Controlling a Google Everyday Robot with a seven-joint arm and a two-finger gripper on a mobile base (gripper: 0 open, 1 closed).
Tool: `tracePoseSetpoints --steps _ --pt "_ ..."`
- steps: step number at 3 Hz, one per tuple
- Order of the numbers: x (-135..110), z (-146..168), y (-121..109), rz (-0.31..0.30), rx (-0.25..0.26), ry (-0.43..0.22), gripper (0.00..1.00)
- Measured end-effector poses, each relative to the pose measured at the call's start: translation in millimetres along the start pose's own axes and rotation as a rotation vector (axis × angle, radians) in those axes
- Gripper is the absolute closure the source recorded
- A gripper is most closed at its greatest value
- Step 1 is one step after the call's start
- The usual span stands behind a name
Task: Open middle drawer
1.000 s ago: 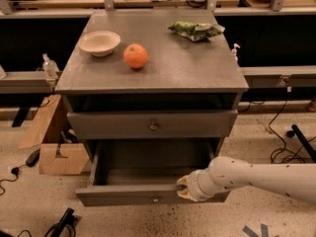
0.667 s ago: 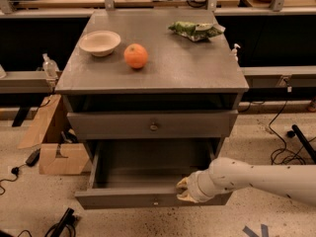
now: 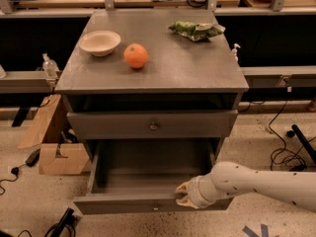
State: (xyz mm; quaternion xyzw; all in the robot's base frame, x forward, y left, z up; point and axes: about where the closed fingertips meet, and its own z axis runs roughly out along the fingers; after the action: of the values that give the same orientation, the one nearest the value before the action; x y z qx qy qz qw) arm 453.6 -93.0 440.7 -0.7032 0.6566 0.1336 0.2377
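The end effector (image 3: 183, 197), closed, sits at the front rim of the long grey wooden middle drawer (image 3: 118, 205), right of centre.

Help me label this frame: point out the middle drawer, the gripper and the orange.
middle drawer (image 3: 123, 206): camera view, on its pulled-out front panel.
gripper (image 3: 181, 196): camera view, its tip at the drawer's front edge.
orange (image 3: 136, 56): camera view, middle of fruit.

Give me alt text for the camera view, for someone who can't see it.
A grey cabinet's middle drawer stands pulled out and looks empty, with the robot's hand at the right of its front edge. The top drawer looks shut; a bowl, an orange and a green bag sit on top.
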Motion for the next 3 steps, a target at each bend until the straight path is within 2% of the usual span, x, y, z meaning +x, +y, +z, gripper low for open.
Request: tracePoseSetpoints --steps 1,2,3 --pt "-6.0 -2.1 11.9 -0.021 -0.019 -0.024 1.00" --pt "-6.0 -2.1 11.9 -0.021 -0.019 -0.024 1.00" --pt "-12.0 -4.5 17.3 -0.054 -0.033 -0.036 0.97"
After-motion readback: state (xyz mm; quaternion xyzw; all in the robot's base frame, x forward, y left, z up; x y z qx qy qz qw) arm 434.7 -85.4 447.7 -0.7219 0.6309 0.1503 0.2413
